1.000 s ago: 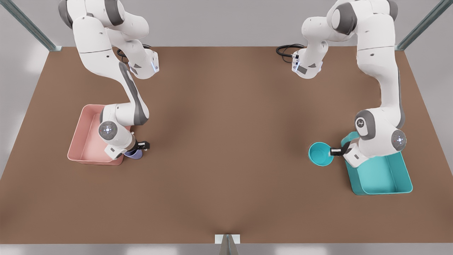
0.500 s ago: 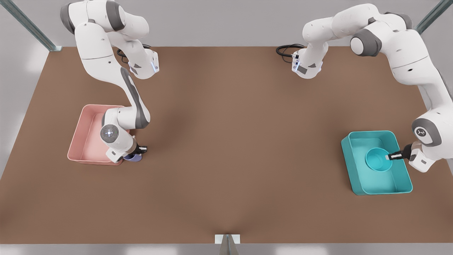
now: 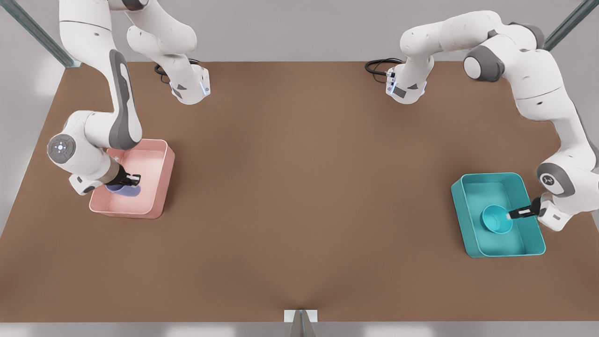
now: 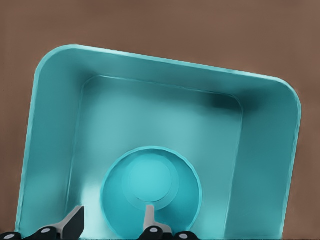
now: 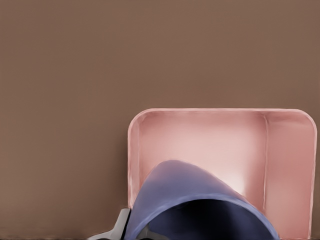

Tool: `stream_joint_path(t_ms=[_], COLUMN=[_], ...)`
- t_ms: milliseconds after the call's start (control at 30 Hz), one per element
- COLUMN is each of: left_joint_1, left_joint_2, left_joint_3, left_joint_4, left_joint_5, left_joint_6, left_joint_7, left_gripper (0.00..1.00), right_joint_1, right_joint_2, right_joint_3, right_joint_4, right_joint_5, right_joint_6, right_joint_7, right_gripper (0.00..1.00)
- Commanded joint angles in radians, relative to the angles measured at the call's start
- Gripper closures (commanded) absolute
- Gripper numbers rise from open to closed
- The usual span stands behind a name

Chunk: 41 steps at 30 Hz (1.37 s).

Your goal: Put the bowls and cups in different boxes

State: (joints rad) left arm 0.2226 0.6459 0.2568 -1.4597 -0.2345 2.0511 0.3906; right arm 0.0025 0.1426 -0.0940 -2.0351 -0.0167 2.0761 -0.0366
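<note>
One teal bowl [image 3: 496, 219], down inside the teal box [image 3: 472, 187] at the lower right of the front view, apparently set there to keep it apart from the cup. Left gripper [image 3: 514, 215] over its rim, jaws parted, one finger inside and one outside, seemingly let go. One lavender cup [image 3: 122, 189], tilted, pinched at the wall by the right gripper [image 3: 132, 179] above the pink box [image 3: 159, 178] at middle left, likely for release there. Two boxes, well apart on the table [image 3: 299, 187].
</note>
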Motion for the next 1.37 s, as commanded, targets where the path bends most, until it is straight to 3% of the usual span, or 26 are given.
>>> stream_joint_path(t_ms=[0, 67, 133, 167, 300, 467, 533, 667, 867, 967, 1000, 1133, 1333], left_joint_1=[-0.031, -0.149, -0.238, -0.293, -0.301, -0.299, -0.295, -0.292, -0.290, -0.289, -0.289, -0.289, -0.289], left_joint_2=[-0.101, -0.248, -0.385, -0.431, -0.451, -0.460, -0.459, -0.453, -0.456, -0.456, -0.456, -0.457, -0.456], left_joint_3=[0.016, 0.009, -0.125, -0.134, -0.238, -0.272, -0.272, -0.272, -0.271, -0.271, -0.271, -0.271, -0.269], left_joint_4=[-0.002, -0.008, -0.019, -0.027, 0.015, 0.019, 0.022, 0.021, 0.021, 0.021, 0.021, 0.021, 0.021], left_joint_5=[0.109, 0.152, 0.244, 0.247, 0.265, 0.282, 0.282, 0.284, 0.285, 0.285, 0.285, 0.285, 0.287], left_joint_6=[-0.210, -0.374, -0.462, -0.476, -0.569, -0.604, -0.612, -0.609, -0.614, -0.614, -0.614, -0.614, -0.612], left_joint_7=[0.001, -0.108, -0.276, -0.324, -0.357, -0.358, -0.360, -0.360, -0.361, -0.361, -0.361, -0.361, -0.361], left_gripper=[0.00, 0.00, 0.00, 0.00, 0.00, 0.00, 0.00, 0.00, 0.00, 0.00, 0.00, 0.00, 0.00], right_joint_1=[-0.004, -0.009, -0.035, -0.041, -0.042, -0.044, -0.042, -0.030, -0.004, 0.054, 0.071, 0.088, 0.085], right_joint_2=[0.005, 0.051, 0.104, 0.127, 0.207, 0.230, 0.241, 0.236, 0.066, 0.063, 0.023, -0.089, -0.130], right_joint_3=[-0.001, -0.001, -0.003, -0.003, -0.003, -0.009, -0.009, -0.004, 0.013, 0.016, 0.014, 0.020, 0.019], right_joint_4=[-0.031, -0.016, 0.006, 0.006, 0.006, 0.006, 0.009, 0.030, 0.078, 0.371, 0.395, 0.368, 0.363], right_joint_5=[-0.017, -0.015, -0.015, -0.015, -0.015, -0.015, -0.015, -0.015, -0.017, 0.007, 0.024, 0.023, 0.023], right_joint_6=[0.022, 0.067, 0.104, 0.131, 0.187, 0.196, 0.196, 0.174, 0.013, -0.364, -0.416, -0.462, -0.479], right_joint_7=[-0.128, -0.111, -0.111, -0.111, -0.109, -0.109, -0.111, -0.109, -0.126, -0.108, -0.108, -0.017, -0.012], right_gripper=[0.79, 0.79, 0.79, 0.79, 0.79, 0.76, 0.00, 0.00, 0.00, 0.00, 0.00, 0.00, 0.00])
